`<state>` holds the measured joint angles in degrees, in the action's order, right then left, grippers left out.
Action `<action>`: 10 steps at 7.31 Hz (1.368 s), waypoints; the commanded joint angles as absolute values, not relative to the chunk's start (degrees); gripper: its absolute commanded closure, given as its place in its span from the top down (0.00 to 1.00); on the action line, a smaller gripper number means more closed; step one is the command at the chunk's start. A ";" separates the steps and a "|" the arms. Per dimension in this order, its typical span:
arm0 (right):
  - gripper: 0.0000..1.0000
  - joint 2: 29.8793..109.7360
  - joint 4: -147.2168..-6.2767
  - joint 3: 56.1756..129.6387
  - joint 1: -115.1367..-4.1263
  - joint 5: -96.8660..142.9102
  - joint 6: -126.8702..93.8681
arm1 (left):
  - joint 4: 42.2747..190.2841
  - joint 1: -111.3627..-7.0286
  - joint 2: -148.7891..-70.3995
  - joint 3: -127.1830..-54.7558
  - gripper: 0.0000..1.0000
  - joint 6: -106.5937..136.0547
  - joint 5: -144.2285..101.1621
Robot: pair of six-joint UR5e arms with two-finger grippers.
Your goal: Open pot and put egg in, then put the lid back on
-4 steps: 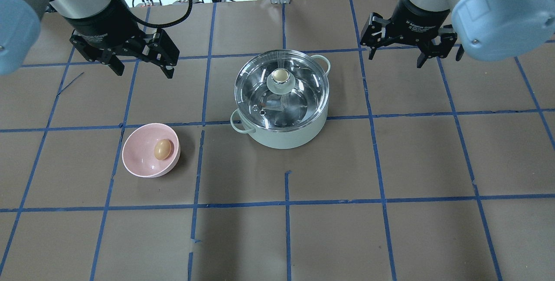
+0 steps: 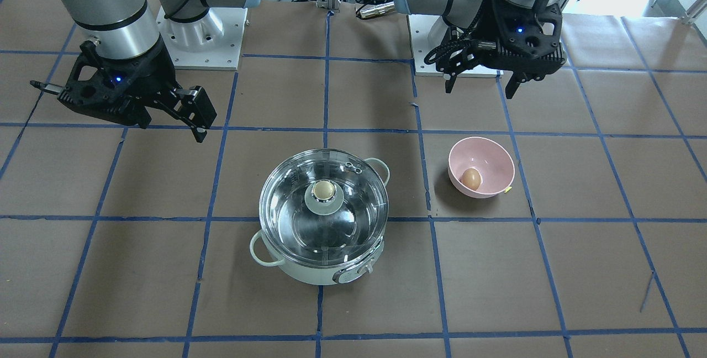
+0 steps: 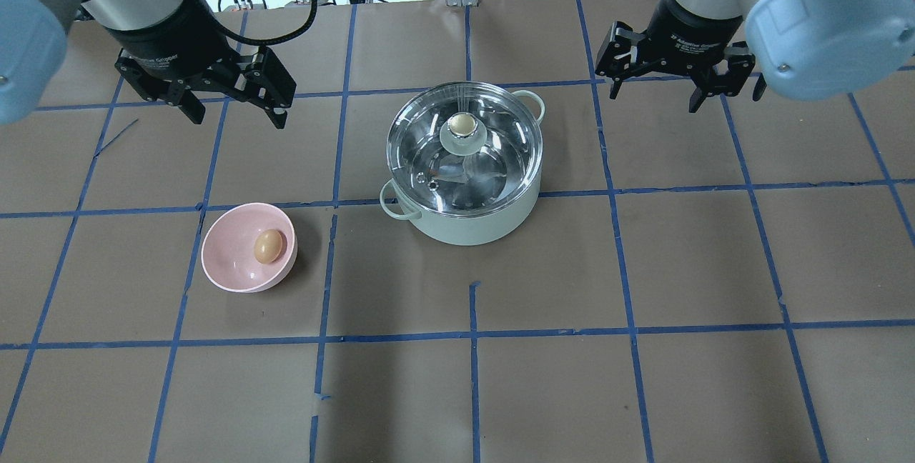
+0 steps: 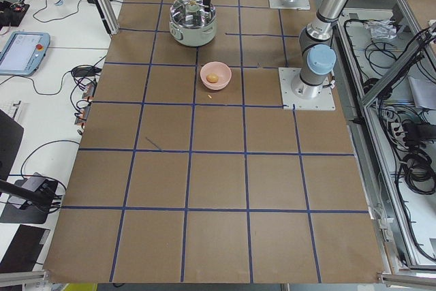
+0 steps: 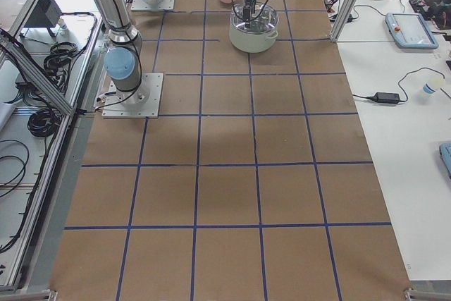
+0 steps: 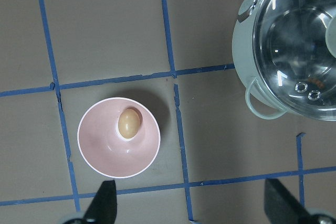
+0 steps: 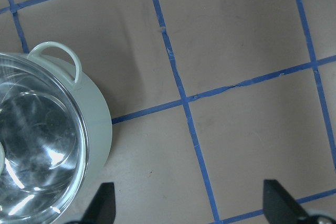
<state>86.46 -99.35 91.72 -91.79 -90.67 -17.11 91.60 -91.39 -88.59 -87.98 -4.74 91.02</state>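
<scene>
Left gripper [image 3: 236, 114]: it is hanging above the table [image 3: 643, 391] at the far left, jaws spread wide and holding nothing, well apart from both the bowl and the pot.
Pink bowl [image 3: 214, 263]: it is standing on the table nearer the camera than the left gripper, left of the pot and not touching it.
Egg [image 3: 268, 246]: it is lying inside the pink bowl, against the side facing the pot; no gripper is touching it.
Pot [image 3: 472, 227]: it is sitting near the middle of the table, between the 2 arms, with its 2 loop handles free.
Lid [image 3: 429, 156]: it is resting flat on the pot's rim, closing it, with the beige knob [image 3: 463, 122] on top untouched.
Right gripper [image 3: 654, 98]: it is hovering beyond the pot's right side, fingers parted and empty.
Done so far: judging from this layout, 0 of the 3 steps are showing as finished.
Left to do: lifting the lid off, moving the egg from bowl to pot, and setting the lid back on.
Likely step in hand: the arms are probably lining up for the 1st grasp, most plausibly the lid's knob.
</scene>
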 commanded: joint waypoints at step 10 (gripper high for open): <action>1.00 84.46 -101.16 91.67 -90.79 -90.35 -13.10 | 91.76 -91.06 -88.51 -87.98 1.00 -4.66 90.97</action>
